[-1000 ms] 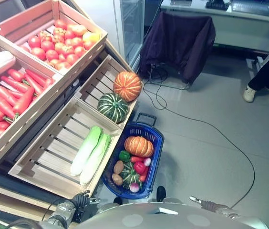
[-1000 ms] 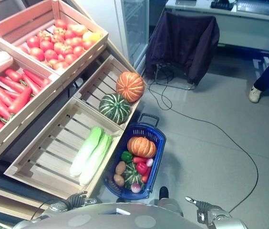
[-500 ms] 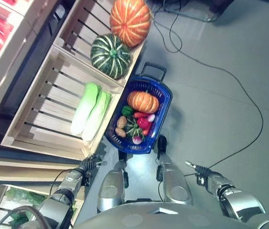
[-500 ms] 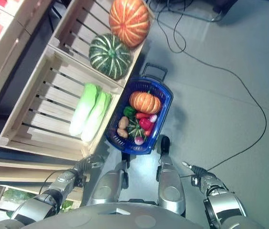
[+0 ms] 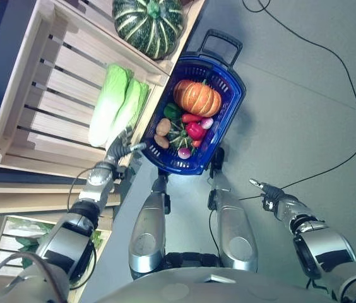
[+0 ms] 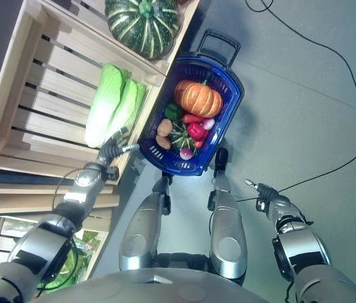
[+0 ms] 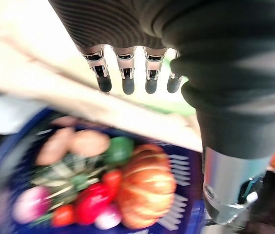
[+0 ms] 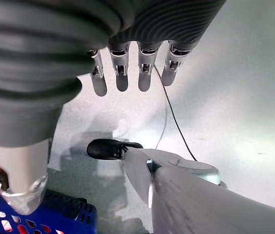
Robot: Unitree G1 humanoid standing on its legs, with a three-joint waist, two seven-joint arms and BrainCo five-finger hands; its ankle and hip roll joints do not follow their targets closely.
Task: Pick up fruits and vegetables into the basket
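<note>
Camera has pitched down since the earlier frames; crates and blue basket (image 5: 228, 104) have only slid up the view, nothing has moved. Basket sits on the floor at 12 o'clock, holding an orange pumpkin (image 5: 197, 97), red pepper (image 5: 195, 130), potatoes (image 5: 163, 127). Left hand (image 5: 120, 150) is now at 10 o'clock beside the basket rim, near the cabbages (image 5: 116, 107), fingers straight, empty. Right hand (image 5: 267, 191) hangs at 3 o'clock over bare floor, fingers relaxed, empty.

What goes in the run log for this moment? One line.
left robot hand: open, at crate edge | right robot hand: open, idle | blue basket: orange pumpkin, vegetables
</note>
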